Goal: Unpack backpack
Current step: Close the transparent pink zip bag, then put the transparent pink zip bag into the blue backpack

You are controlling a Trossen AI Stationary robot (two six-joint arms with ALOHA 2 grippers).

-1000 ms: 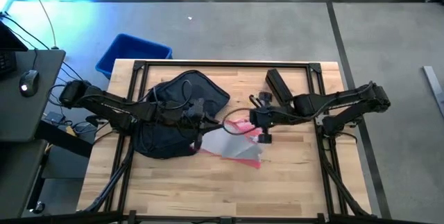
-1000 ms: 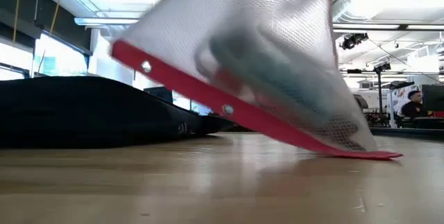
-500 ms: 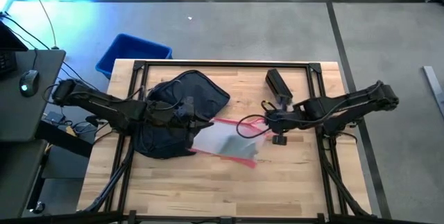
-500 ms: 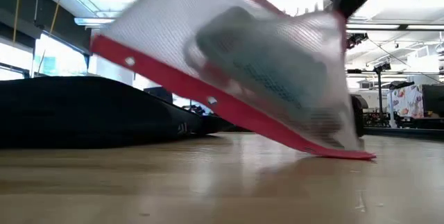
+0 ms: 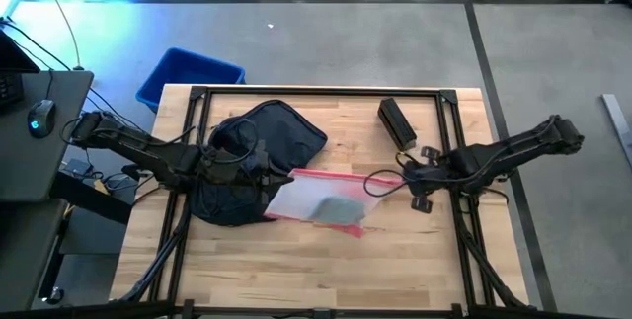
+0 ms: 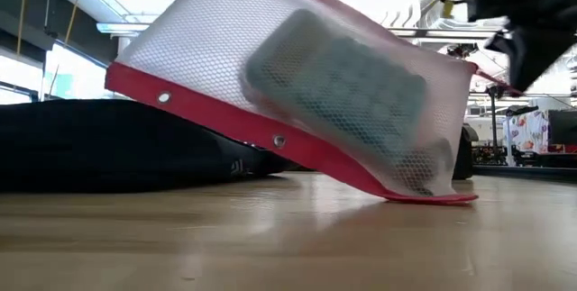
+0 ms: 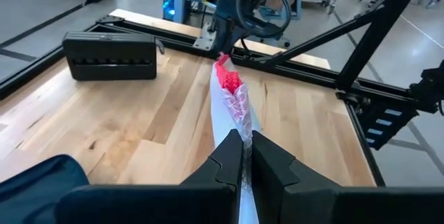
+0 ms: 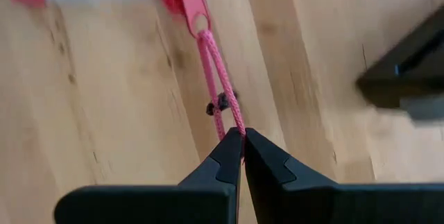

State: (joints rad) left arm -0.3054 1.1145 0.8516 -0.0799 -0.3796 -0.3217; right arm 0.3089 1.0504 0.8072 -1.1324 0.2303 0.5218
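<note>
- The backpack (image 5: 247,161) lies flat on the left half of the wooden table (image 5: 425,250), a dark heap with its rounded end toward the far edge; in the low view it is a low dark mound (image 6: 108,142) behind the pouch.
- A clear mesh pouch (image 5: 321,203) with a red edge stretches from the backpack's right side toward the table's middle, tilted with one corner on the wood (image 6: 424,196). A light teal-blue flat object (image 6: 338,84) shows inside it.
- The left gripper (image 7: 244,156) is clamped on the pouch's near end, beside the backpack.
- The right gripper (image 8: 243,148) is pinched tight on the pink zipper cord (image 8: 218,85), which is pulled taut from the pouch's red zipper tab (image 8: 187,2).
- A small black box (image 5: 396,121) rests near the table's far right.
- A blue bin (image 5: 188,77) sits on the floor beyond the far left corner.
</note>
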